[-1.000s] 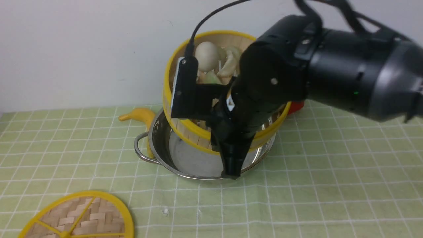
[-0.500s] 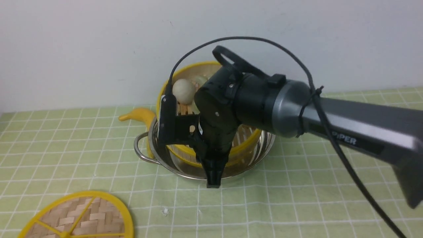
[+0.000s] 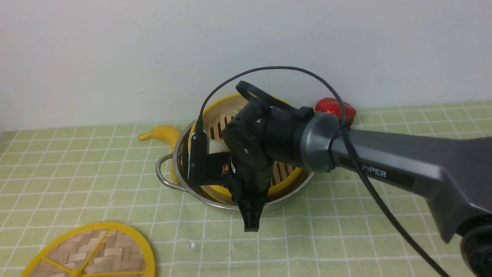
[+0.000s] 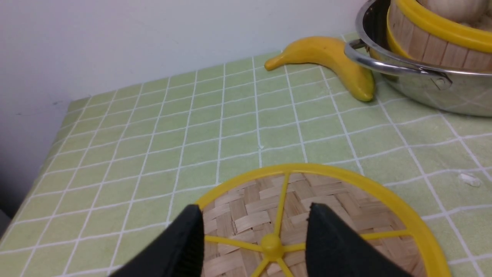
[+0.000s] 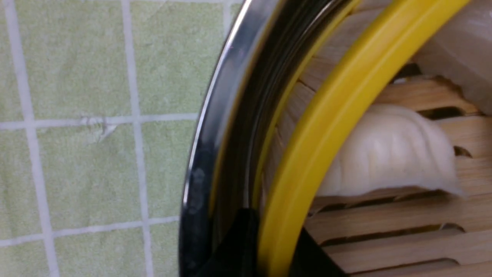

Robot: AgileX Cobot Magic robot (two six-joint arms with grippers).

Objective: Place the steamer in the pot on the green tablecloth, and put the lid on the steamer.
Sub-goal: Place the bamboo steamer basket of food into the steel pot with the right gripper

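Note:
The steamer (image 3: pixel 285 180), a bamboo basket with yellow rim bands, sits down inside the steel pot (image 3: pixel 164 174) on the green tablecloth (image 3: pixel 346 215). My right gripper (image 3: pixel 250 215) points down at the steamer's near edge. In the right wrist view the gripper (image 5: pixel 273 250) is shut on the steamer's yellow rim (image 5: pixel 307 154), one finger between rim and pot wall (image 5: pixel 207 154), one inside over the slats. A pale dumpling (image 5: pixel 384 154) lies inside. The lid (image 3: pixel 90 252) lies flat at the front left. My left gripper (image 4: pixel 265 234) is open, its fingers either side of the lid's (image 4: pixel 369 192) knob.
A yellow banana (image 3: pixel 161 134) lies against the pot's left side, also seen in the left wrist view (image 4: pixel 330 61). A red object (image 3: pixel 334 107) sits behind the pot by the white wall. The right arm spans the cloth's right half.
My right gripper has lowered the steamer from above the pot down into it, levelling it from its tilt. The lid has not moved.

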